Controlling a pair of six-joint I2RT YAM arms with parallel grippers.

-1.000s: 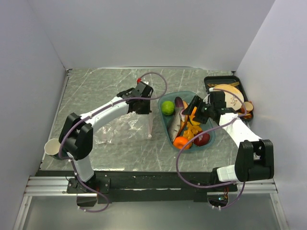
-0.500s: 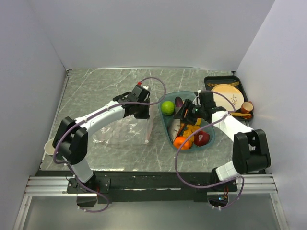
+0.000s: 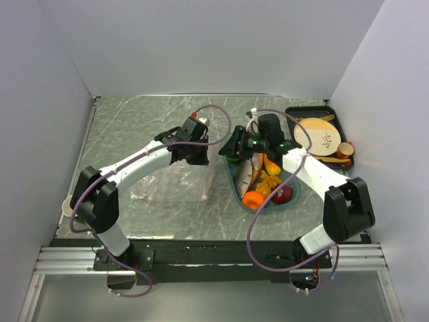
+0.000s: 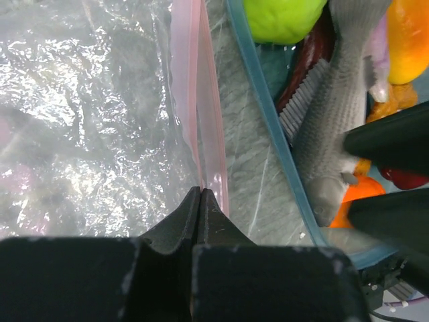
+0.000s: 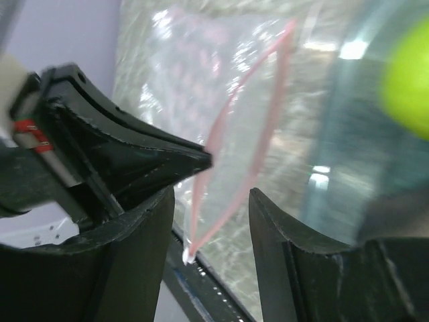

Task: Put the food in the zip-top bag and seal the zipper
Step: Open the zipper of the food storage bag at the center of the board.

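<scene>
The clear zip-top bag (image 3: 164, 182) slopes up from the marble table, mouth toward the teal tray (image 3: 293, 196). My left gripper (image 3: 196, 154) is shut on the upper lip of the pink zipper (image 4: 199, 107), lifting it so the mouth gapes (image 5: 251, 127). My right gripper (image 3: 229, 150) hovers over the tray's left end, facing the bag mouth, jaws apart with nothing between them (image 5: 211, 251). The food sits in the tray: green lime (image 4: 281, 17), grey fish (image 4: 332, 127), orange (image 3: 253, 199), dark red apple (image 3: 283, 194), yellow bits (image 3: 269, 181).
A black tray (image 3: 289, 114) with a beige plate (image 3: 318, 134) and a cup stands at the back right. A paper cup (image 3: 67, 206) sits at the table's left edge. White walls close in the left, back and right sides.
My right gripper has swung left from over the tray's middle to its left end beside the bag mouth, and its jaws have narrowed. The left gripper keeps hold of the zipper.
</scene>
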